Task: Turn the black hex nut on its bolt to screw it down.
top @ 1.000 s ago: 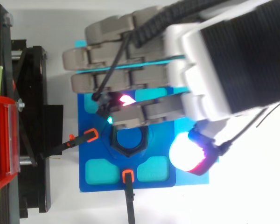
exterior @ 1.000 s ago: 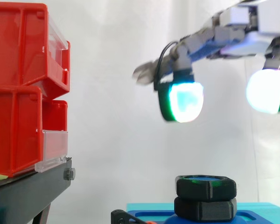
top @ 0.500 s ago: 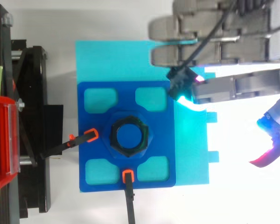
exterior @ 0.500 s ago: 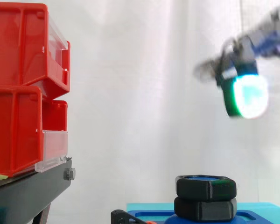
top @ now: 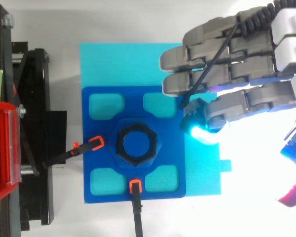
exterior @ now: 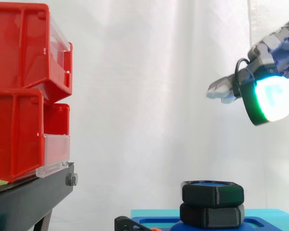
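**Black hex nut on bolt, hand open and well clear**

Black hex nut (top: 120,146) sits on its blue bolt (top: 136,146) at the middle of a blue fixture plate (top: 104,129). The bolt end shows inside the nut's ring from above. In the side view the nut (exterior: 213,193) is the upper of two stacked black hex shapes, resting on a second black hex piece (exterior: 212,215), with a thin blue rim showing at its top. The plate lies on a cyan base sheet (top: 118,61).

Two black clamps with orange tips touch the plate near the nut: one (top: 94,143) comes in from the view's left, the other (top: 134,186) from below.

Hand (top: 227,54) is open, with its fingers stretched out nearly straight and holding nothing. From above, the fingers reach in from the view's right. Their tips lie over the plate's right edge and the cyan sheet, beside the nut and not over it. One fingertip pad (exterior: 272,98) glows cyan-green. The thumb (top: 293,182) stands apart from the fingers at the lower right, tinged blue and magenta. In the side view the hand (exterior: 274,45) hangs high at the right edge, well apart from the nut and touching nothing.

Red bins (exterior: 19,91) are stacked on a black stand (exterior: 29,202) at the left, well away from the nut. A white curtain (exterior: 135,96) is behind.
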You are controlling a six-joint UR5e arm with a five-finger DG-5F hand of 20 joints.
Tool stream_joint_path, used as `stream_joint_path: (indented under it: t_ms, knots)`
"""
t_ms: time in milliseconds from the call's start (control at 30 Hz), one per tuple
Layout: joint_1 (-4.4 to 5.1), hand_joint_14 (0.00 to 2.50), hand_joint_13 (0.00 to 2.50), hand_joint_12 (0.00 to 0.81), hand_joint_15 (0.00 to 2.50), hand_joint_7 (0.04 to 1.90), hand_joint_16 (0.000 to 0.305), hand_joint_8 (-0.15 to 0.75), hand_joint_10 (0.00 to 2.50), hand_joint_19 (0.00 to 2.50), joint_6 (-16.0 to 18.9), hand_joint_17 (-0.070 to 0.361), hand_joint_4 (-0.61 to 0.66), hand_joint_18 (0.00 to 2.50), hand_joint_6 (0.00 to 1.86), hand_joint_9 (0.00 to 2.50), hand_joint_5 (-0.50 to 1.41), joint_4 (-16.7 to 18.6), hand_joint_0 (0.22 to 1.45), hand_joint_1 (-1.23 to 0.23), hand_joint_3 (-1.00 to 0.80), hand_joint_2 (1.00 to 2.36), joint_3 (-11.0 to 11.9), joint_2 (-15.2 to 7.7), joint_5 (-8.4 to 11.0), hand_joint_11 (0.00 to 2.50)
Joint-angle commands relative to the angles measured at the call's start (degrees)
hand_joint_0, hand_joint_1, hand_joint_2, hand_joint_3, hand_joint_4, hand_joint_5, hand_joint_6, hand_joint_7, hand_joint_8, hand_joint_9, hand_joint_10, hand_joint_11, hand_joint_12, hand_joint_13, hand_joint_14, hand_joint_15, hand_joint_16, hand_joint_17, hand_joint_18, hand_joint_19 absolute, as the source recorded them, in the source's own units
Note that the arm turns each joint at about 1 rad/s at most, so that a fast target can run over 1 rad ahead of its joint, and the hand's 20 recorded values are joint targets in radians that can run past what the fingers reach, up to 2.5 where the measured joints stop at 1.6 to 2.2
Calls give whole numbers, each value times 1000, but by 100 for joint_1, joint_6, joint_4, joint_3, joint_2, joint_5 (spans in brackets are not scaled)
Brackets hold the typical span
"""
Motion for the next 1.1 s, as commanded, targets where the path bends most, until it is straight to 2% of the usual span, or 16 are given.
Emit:
stream_joint_path:
  t_ms: [0,33,100,133,200,267,300,333,433,533,800,1067]
  knots:
    - [1,0,262,334,0,1006,54,205,0,337,1993,121,244,224,503,380,-130,464,465,-478,-500,1000,-1,0,73,0]
    - [1,0,258,333,0,969,53,203,0,339,2187,120,252,219,503,377,-132,526,473,-486,-500,1000,-1,0,117,0]
    - [10,0,246,321,0,862,51,189,0,352,2899,115,248,201,503,367,-137,657,510,-541,-500,1000,-1,0,337,0]
    - [10,0,228,316,0,799,50,172,0,356,2899,112,233,192,503,343,-143,657,527,-574,-499,1000,-1,0,337,0]
    - [36,0,187,309,0,726,49,153,0,338,3549,111,204,135,502,287,-150,710,550,-626,-434,1004,-1,0,645,0]
    - [54,0,129,307,0,675,49,137,0,305,4015,110,183,69,502,236,-158,710,556,-655,-410,1006,-1,0,944,0]
    - [63,0,111,308,0,657,49,134,0,303,4120,111,174,42,502,216,-164,710,554,-660,-409,1006,-1,0,1014,0]
    - [80,0,101,309,0,644,49,133,0,298,4270,111,167,25,502,206,-165,710,553,-660,-411,1006,7,0,1163,0]
    - [89,0,55,310,0,607,50,120,0,286,4340,113,143,0,501,137,-174,693,544,-662,-416,1006,-1,0,1251,0]
    - [80,0,0,301,0,555,49,82,0,281,4314,110,56,0,501,0,-209,649,523,-628,-434,1004,-1,0,1260,0]
    - [89,0,0,281,0,500,49,12,0,176,4296,110,-53,0,500,0,-261,622,485,-578,-500,1000,-1,0,1269,0]
    - [89,0,0,283,0,500,52,11,0,132,4296,116,-144,0,500,0,-295,622,454,-518,-500,1000,-1,0,1269,0]
